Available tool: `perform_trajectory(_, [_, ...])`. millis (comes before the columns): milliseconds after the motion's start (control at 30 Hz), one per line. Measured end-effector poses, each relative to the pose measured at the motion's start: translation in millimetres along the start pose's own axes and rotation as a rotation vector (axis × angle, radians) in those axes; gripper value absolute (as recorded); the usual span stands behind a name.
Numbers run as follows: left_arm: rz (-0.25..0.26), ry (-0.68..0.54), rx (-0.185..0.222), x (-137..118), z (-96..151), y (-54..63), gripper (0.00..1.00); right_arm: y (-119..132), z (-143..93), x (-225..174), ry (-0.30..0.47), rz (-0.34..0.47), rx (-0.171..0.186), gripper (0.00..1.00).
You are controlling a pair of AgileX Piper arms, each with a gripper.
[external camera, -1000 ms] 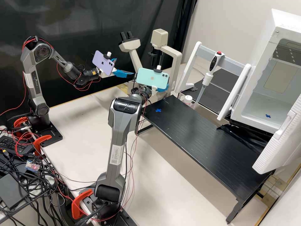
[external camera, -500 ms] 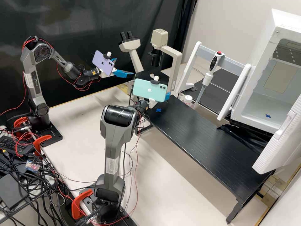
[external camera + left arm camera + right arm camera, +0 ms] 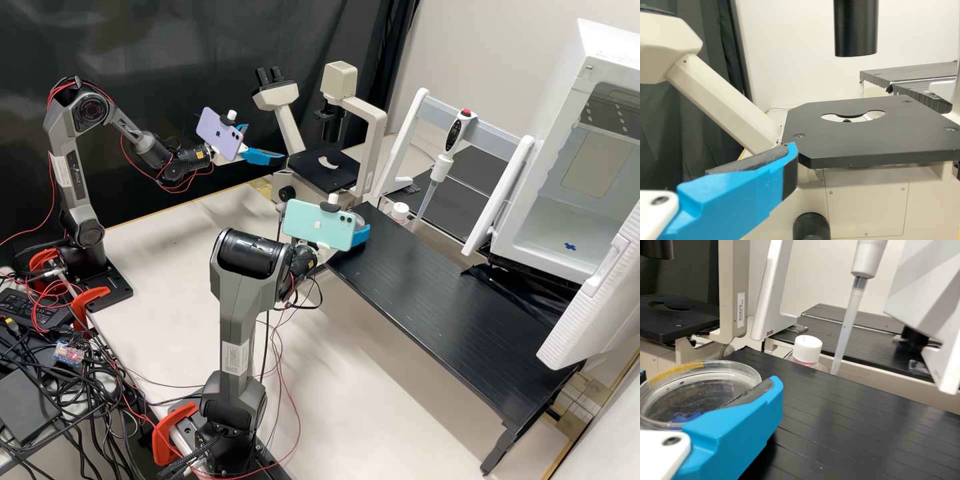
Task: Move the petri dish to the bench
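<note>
The black counter (image 3: pixel 453 300) runs toward four o'clock; beyond its ten o'clock end, the left tool (image 3: pixel 265 142) sits spread; at that end, the right tool (image 3: pixel 709 380) looks to be pinching the dish (image 3: pixel 695 392) above a blue mark (image 3: pixel 686 417); I'd settle it level, base flat, then part the fingers evenly, backing off once the rim is free.

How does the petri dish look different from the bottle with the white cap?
The petri dish is clear; the bottle has an opaque white cap. The dish is wide and shallow, the bottle narrower. The dish is over the black bench, the bottle beyond its edge. Both are round.
</note>
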Motion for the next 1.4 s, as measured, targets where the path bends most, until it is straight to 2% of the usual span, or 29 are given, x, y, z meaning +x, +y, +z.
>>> perform_trajectory(333, [0.000,0.000,0.000,0,0,0.0,1.00,-2,6,-14,0.020,-0.001,0.019,0.00])
perform_trajectory(367, [0.000,0.000,0.000,0,0,0.0,1.00,-2,6,-14,0.020,-0.001,0.018,1.00])
perform_trajectory(1000, [0.000,0.000,0.000,0,0,0.0,1.00,2,2,-31,0.048,-0.006,0.019,1.00])
perform_trajectory(1233, [0.000,0.000,0.000,0,0,0.0,1.00,16,-1,-52,0.090,0.032,0.027,1.00])
perform_trajectory(1400, [0.000,0.000,0.000,0,0,0.0,1.00,33,-5,-73,0.145,0.124,0.050,1.00])
